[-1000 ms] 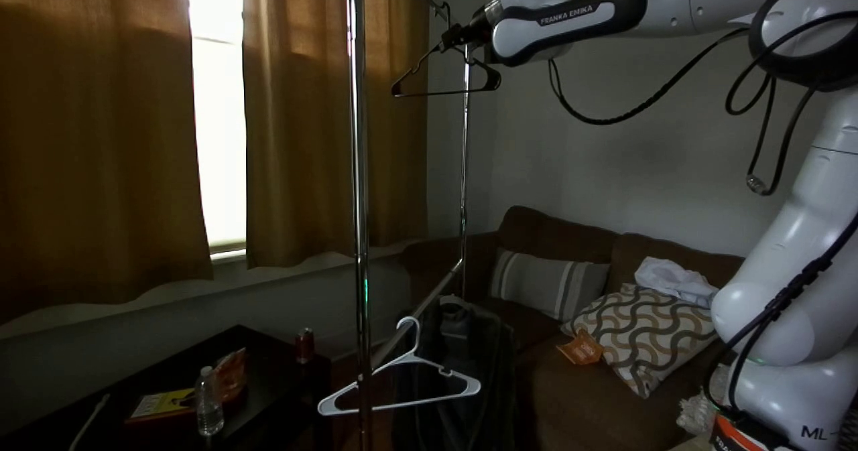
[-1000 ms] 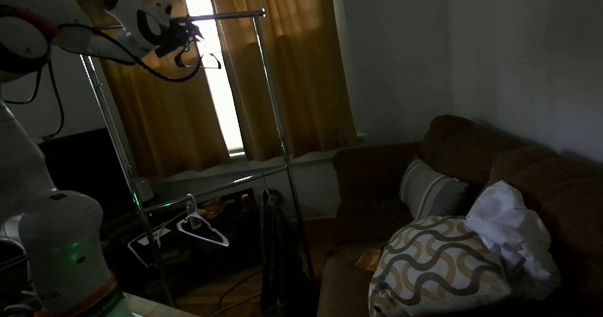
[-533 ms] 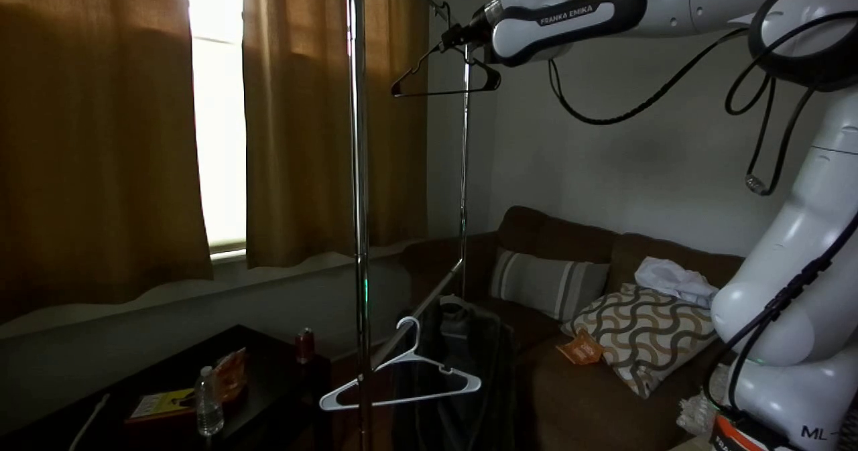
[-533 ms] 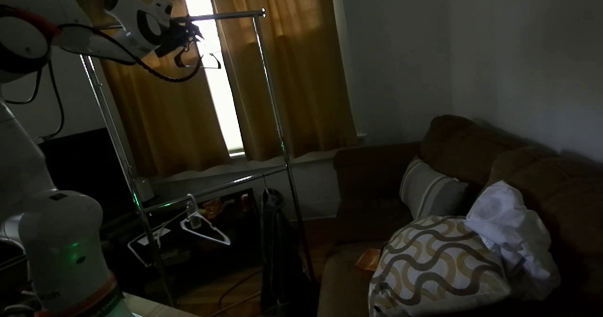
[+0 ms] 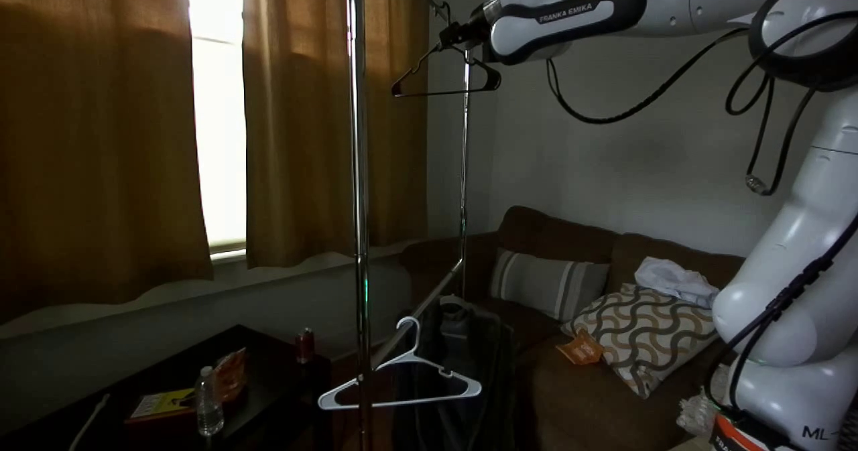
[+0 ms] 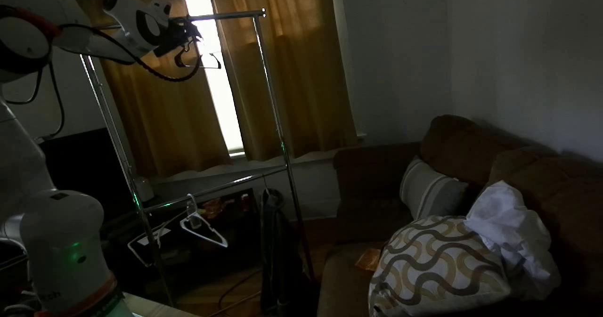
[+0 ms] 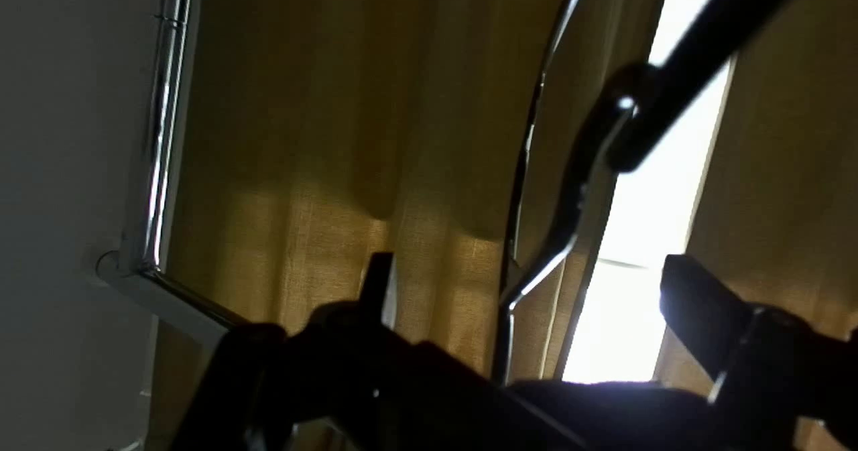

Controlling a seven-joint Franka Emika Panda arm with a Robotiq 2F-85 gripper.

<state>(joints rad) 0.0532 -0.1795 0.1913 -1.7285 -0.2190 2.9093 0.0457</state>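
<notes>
Currently, the gripper (image 7: 527,270) has its jaws apart, a black hanger (image 7: 570,204) between them, a rail (image 6: 235,15) above; slow, straight movement should best avoid knocking it.

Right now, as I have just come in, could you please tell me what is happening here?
A robot arm is at a rack, its fingers apart with a dark hanger between them. That hanger seems to hang from the top rail; whether the fingers touch it, I cannot tell. A white hanger and a dark garment hang from the lower rail.
</notes>
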